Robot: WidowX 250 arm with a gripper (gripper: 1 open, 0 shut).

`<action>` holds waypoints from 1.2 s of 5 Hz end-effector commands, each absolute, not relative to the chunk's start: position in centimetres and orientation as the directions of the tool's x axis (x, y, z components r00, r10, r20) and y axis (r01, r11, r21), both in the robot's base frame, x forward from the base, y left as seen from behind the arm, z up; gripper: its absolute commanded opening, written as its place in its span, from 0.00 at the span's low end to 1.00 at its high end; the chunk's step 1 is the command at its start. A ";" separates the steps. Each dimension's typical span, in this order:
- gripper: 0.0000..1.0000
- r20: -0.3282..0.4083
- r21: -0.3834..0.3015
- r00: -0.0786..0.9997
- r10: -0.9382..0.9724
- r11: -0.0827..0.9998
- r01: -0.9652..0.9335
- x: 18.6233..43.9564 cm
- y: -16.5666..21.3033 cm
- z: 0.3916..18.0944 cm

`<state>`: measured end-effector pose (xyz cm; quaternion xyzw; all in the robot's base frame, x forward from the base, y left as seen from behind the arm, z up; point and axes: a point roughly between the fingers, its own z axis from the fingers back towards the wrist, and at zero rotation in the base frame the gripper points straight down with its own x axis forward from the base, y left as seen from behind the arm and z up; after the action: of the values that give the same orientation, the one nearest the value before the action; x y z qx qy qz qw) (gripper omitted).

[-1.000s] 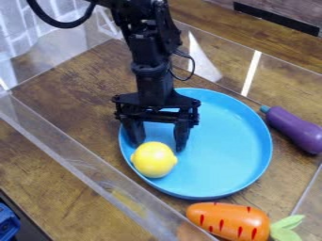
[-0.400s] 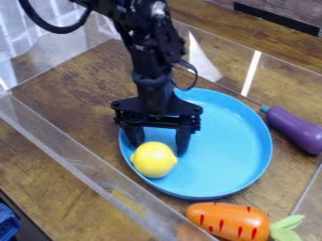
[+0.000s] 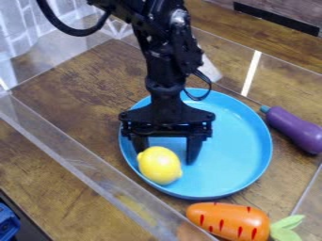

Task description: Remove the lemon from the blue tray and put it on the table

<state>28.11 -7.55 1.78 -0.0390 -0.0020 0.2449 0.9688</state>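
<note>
Yellow lemon (image 3: 158, 165) lies inside the blue tray (image 3: 239, 141), near its front-left rim, not on the wood surface (image 3: 75, 89). Pincer (image 3: 167, 146) points straight down, jaws spread wide, 2 fingers straddling the back of the lemon; contact cannot be judged. Nothing held. Against 1 second earlier: arm and pincer have shifted toward the right and nearer the camera; lemon now sits slightly lower and right in view. Purple eggplant (image 3: 295, 129) off the tray's right rim and orange carrot (image 3: 229, 222) at the front are unchanged.
</note>
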 end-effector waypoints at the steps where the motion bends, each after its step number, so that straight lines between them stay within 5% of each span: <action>1: 1.00 -0.059 -0.046 0.854 0.517 0.853 -0.520 26.7 -9.2 1.1; 6: 1.00 -0.084 -0.061 0.670 0.738 0.667 -0.742 26.3 -10.1 1.5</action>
<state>27.10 -9.36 1.89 -0.0493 0.0168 0.4121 0.9096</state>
